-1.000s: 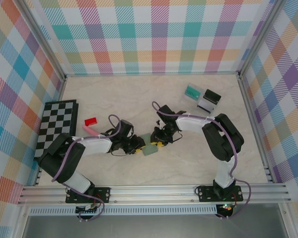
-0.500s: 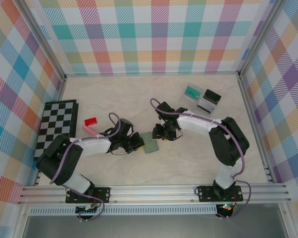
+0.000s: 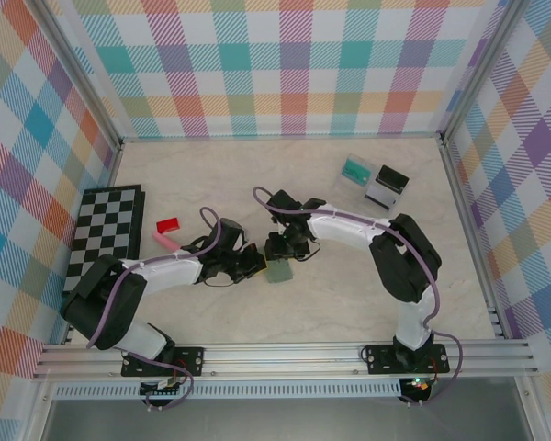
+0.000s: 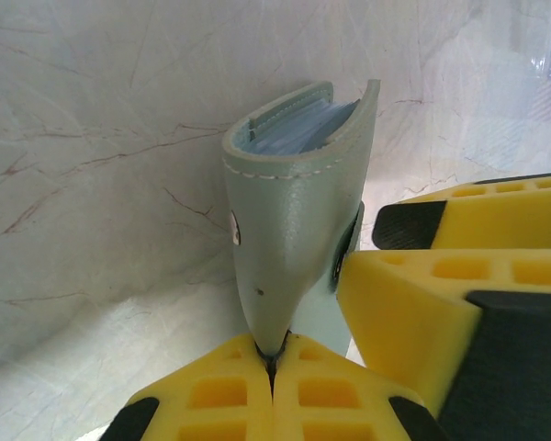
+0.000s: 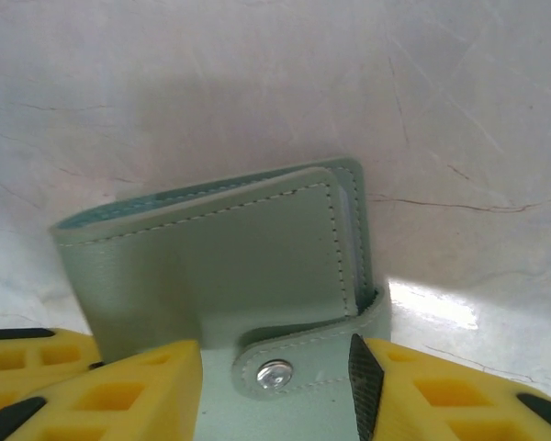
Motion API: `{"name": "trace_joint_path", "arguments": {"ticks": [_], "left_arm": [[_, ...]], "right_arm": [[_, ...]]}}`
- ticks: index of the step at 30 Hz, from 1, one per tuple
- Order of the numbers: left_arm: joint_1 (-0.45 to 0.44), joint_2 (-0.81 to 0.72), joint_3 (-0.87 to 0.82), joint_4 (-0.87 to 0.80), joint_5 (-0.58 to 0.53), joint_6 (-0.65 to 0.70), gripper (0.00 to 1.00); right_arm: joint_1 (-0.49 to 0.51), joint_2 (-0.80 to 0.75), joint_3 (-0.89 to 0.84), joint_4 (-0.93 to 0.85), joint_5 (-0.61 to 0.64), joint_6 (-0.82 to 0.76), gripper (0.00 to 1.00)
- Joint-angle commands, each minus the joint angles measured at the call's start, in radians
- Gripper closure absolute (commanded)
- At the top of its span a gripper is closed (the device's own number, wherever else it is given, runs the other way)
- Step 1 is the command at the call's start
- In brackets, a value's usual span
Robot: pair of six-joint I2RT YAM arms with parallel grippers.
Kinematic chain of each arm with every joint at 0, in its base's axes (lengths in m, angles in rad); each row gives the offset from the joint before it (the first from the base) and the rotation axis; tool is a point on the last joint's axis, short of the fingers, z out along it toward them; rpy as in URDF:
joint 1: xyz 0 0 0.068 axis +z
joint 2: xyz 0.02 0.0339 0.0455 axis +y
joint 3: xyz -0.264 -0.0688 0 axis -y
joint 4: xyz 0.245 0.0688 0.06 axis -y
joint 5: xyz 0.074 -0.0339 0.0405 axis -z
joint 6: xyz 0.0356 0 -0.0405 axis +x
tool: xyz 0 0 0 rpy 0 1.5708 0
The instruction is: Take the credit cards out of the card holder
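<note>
Top external: card holder [image 3: 280,273] sits mid-table, a little toward the near side, with both arms converging on it. The left gripper [image 3: 255,268] comes in from the left and the right gripper [image 3: 283,254] from the far side. The holder is too small here to read its axis, so the wrist views are better for that.

Left wrist: holder [image 4: 289,230] is folded and stands on edge. Its long axis runs away from the camera. The left gripper [image 4: 272,360] is fully closed, pinching the holder's near end flat. The far end gapes open, pointing away from this gripper, with pale blue sleeve edges inside. Can't tell if those are cards. A right gripper finger [image 4: 413,308] touches the holder's right face.

Right wrist: holder [image 5: 211,266] is broadside on, long axis up and down the frame. Tab strap [image 5: 303,358] with its snap wraps the right edge, at the bottom. The right gripper [image 5: 275,390] has its jaws roughly half apart, straddling the strap. There's a gap on the left side, so it looks unclamped.

Chequered board [image 3: 106,234] lies at the left, and a red piece [image 3: 169,225] and a pink piece [image 3: 163,241] are just beside it. Clear tray [image 3: 356,170] is far right.
</note>
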Motion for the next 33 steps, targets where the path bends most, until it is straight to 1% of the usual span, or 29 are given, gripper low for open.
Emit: {"name": "trace_joint_path", "arguments": {"ticks": [1,5,10,16,17,19,22,28,33], "left_arm": [[0.007,-0.026,0.026,-0.008,0.003,0.019,1.00],[0.007,-0.029,0.023,-0.007,-0.003,0.018,1.00],[0.007,-0.030,0.020,-0.009,-0.009,0.019,1.00],[0.008,-0.040,0.019,-0.039,-0.034,0.019,1.00],[0.007,-0.041,0.020,-0.054,-0.042,0.020,1.00],[0.007,-0.041,0.021,-0.075,-0.059,0.019,1.00],[0.009,-0.035,0.018,-0.085,-0.065,0.014,1.00],[0.010,-0.043,0.008,-0.102,-0.090,0.012,1.00],[0.012,-0.041,-0.001,-0.111,-0.103,0.002,1.00]], "right_arm": [[0.003,0.021,0.023,-0.043,-0.003,-0.006,0.55],[0.004,0.032,0.023,-0.056,0.012,0.002,0.58],[0.005,0.032,0.021,-0.065,0.030,0.013,0.60],[0.004,0.032,0.023,-0.093,0.096,0.038,0.64],[0.004,0.032,0.024,-0.099,0.108,0.044,0.65],[0.004,0.033,0.025,-0.112,0.135,0.054,0.70],[0.001,0.035,0.025,-0.132,0.173,0.078,0.74],[-0.005,0.015,0.004,-0.135,0.209,0.119,0.75],[-0.026,0.020,0.000,-0.180,0.236,0.164,0.77]]}}
